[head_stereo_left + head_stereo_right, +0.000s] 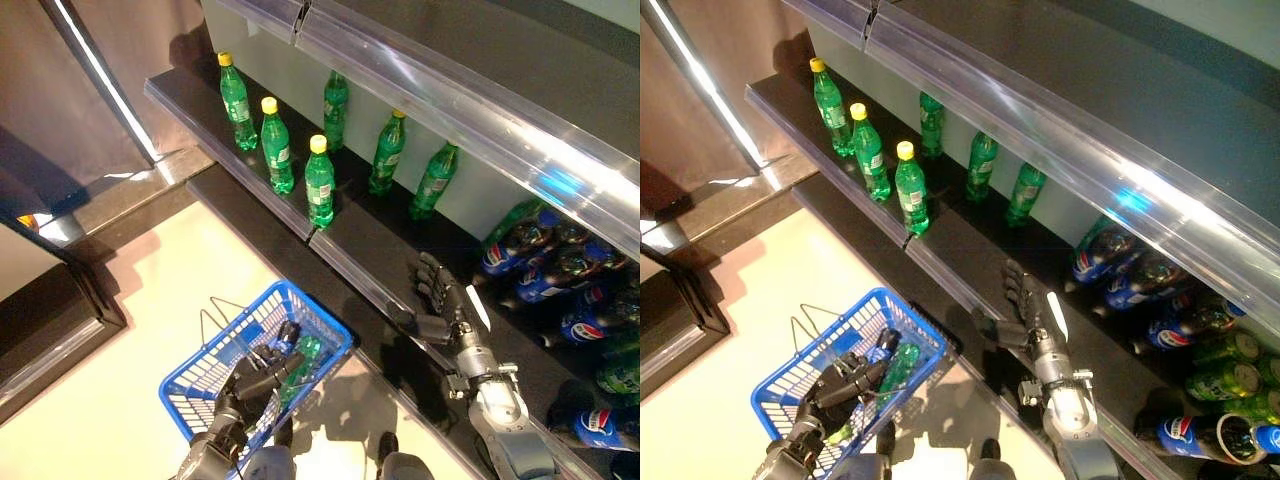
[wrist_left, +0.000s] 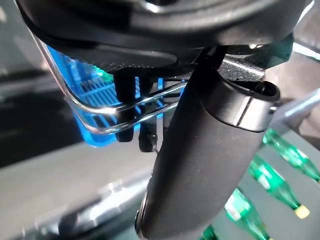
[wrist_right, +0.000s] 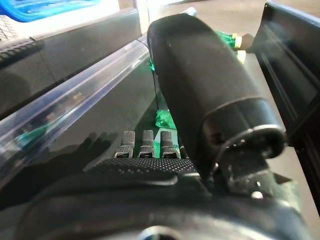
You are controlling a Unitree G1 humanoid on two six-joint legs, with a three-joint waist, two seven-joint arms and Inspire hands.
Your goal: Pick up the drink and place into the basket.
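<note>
A green drink bottle [image 1: 306,352] lies tilted inside the blue basket [image 1: 205,375], against the wall nearest the shelves. The basket hangs over the pale floor [image 1: 150,290] just in front of the lower shelf edge, its wire handles [image 2: 125,107] raised. The left hand [image 1: 262,368] is at the basket's near side; in the left wrist view its fingers [image 2: 122,90] are hooked over the two wire handles, so it has hold of the basket by them, with the thumb standing out beside.

The right hand [image 1: 440,300] is over the dark lower shelf [image 1: 350,250], to the right of the basket and apart from it. Its fingers [image 3: 145,142] are stretched out straight, nearly flat above the shelf surface, and hold nothing.

On the same shelf [image 1: 190,115] six more green bottles stand upright: three with yellow caps in a row along the front edge [image 1: 319,182], and three behind them nearer the back wall [image 1: 388,152]. A clear plastic rail [image 1: 450,100] runs along the shelf above. Further right on the lower shelf stand several dark bottles with blue labels [image 1: 545,265], upright in rows, with a few green ones [image 1: 1230,375] among them at the far right.
</note>
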